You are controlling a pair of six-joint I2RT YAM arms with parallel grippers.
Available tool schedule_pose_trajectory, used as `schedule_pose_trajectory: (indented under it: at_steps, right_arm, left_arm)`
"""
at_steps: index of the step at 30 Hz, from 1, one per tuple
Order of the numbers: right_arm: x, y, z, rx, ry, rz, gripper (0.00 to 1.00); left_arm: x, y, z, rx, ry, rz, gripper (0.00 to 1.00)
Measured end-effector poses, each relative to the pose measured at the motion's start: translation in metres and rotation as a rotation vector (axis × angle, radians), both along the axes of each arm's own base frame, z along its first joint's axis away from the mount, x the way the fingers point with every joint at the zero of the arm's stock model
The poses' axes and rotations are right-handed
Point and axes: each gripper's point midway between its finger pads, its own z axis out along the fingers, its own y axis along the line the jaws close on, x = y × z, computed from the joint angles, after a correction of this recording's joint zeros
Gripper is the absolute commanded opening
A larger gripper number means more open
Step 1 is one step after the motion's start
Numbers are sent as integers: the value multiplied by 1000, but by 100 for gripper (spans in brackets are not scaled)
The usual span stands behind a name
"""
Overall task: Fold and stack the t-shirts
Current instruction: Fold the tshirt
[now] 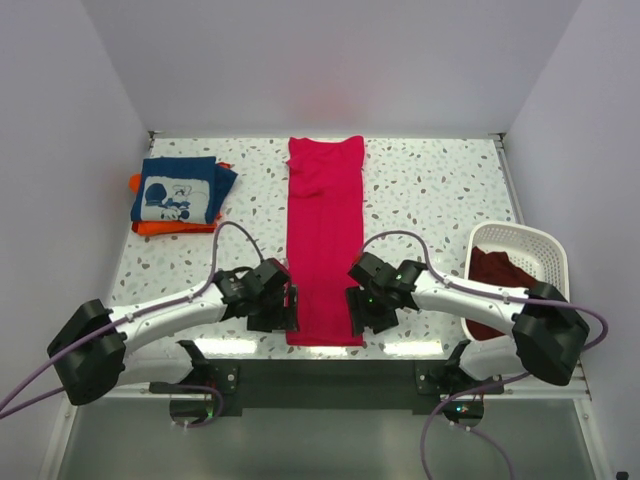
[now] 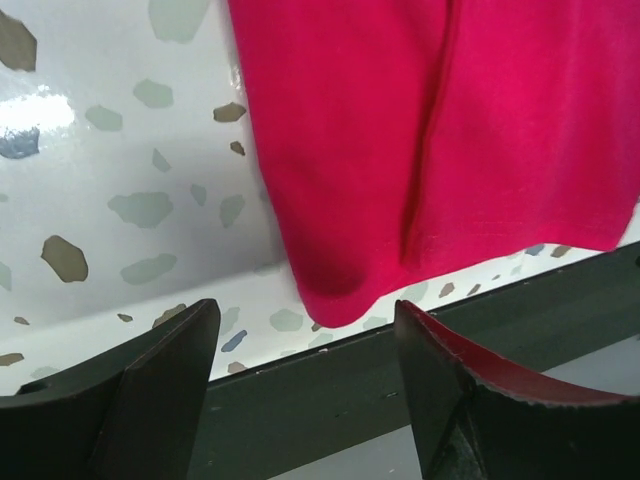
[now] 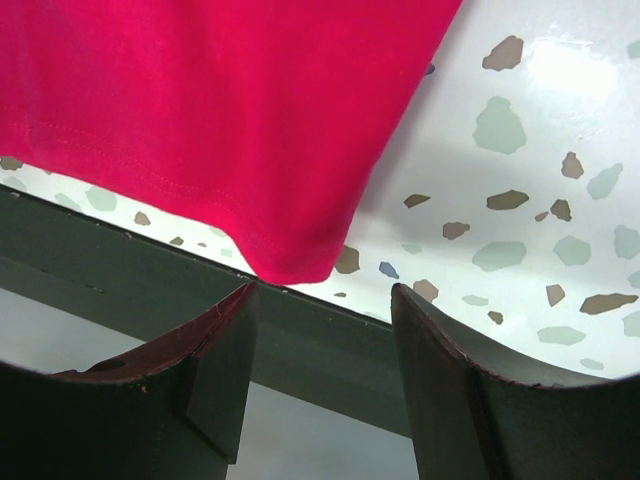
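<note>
A crimson-pink t-shirt (image 1: 324, 240) lies as a long narrow strip down the middle of the table, its near hem at the front edge. My left gripper (image 1: 283, 312) is open at the hem's left corner (image 2: 335, 295), holding nothing. My right gripper (image 1: 362, 312) is open at the hem's right corner (image 3: 290, 262), holding nothing. A folded navy t-shirt with white print (image 1: 180, 189) lies on a folded orange t-shirt (image 1: 172, 228) at the back left. A dark maroon t-shirt (image 1: 497, 272) sits in the basket.
A white plastic laundry basket (image 1: 548, 250) stands at the right edge of the table. The table's dark front edge (image 2: 330, 370) runs just under both grippers. White walls close in the back and both sides.
</note>
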Motion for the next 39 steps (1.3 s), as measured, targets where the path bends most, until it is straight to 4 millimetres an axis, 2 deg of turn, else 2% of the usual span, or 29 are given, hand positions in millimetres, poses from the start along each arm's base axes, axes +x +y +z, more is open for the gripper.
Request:
schedule_pose_trajectory:
  at_steps: [10,20,28,34,37,39]
  right_arm:
    - [-2,11,-12,-36,20,42,58]
    - [-8,14,-22,-65,36,73,57]
    - [-3,14,-26,-93,18,73,54]
    - [2,16,-27,-106,-2,65,46]
    - [3,16,-28,-113,-2,64,42]
    - [3,15,-29,-116,1,63,34]
  left_arm:
    - [-15,3,-17,86,38,55,71]
    - [-21,6,-26,144,51,67,56]
    - [-21,6,-27,155,48,63,50]
    - [-21,6,-28,157,51,63,41]
    - [-21,5,-29,157,52,62,31]
    - [-21,4,-29,155,53,61,26]
